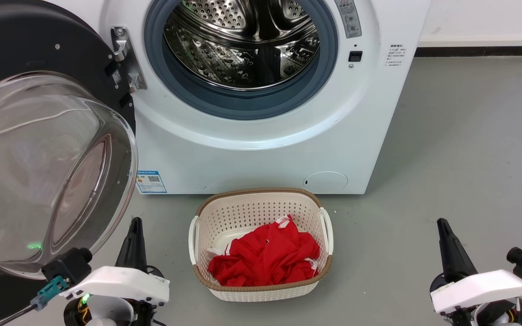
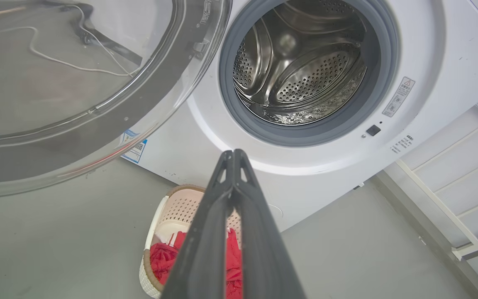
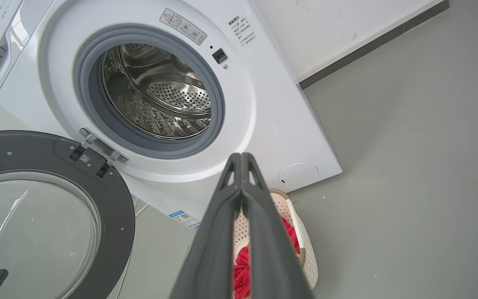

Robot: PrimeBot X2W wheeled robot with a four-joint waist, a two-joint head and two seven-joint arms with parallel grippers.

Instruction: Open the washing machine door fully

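at the far left of the head view, the washing machine door (image 1: 48,172) stands swung wide open. its black ring hangs from a metal hinge (image 1: 125,59) at the left edge of the drum opening, and its bulging clear glass bowl faces the camera. just right of the bowl's lower rim, the left gripper (image 1: 135,222) points up the view. in the left wrist view its jaws (image 2: 233,153) are pressed together with nothing between them.

the washing machine (image 1: 261,149) is a white box that sits on the grey floor (image 1: 460,158). a grey rubber gasket (image 1: 243,102) rings its perforated steel drum (image 1: 243,40), which is uncovered. low on the machine's front, a blue label (image 1: 151,181) sits at the left.

on the floor just in front of the machine stands a cream laundry basket (image 1: 261,290) with a brown rim, and a crumpled red cloth (image 1: 265,256) lies in it.

further right, a round flap (image 1: 326,180) sits low on the machine's front and a small dark latch slot (image 1: 355,55) lies beside the opening. at the lower right, the right gripper (image 1: 442,222) points upward over bare floor, well apart from the machine. the right wrist view shows its jaws (image 3: 242,155) clenched on nothing.
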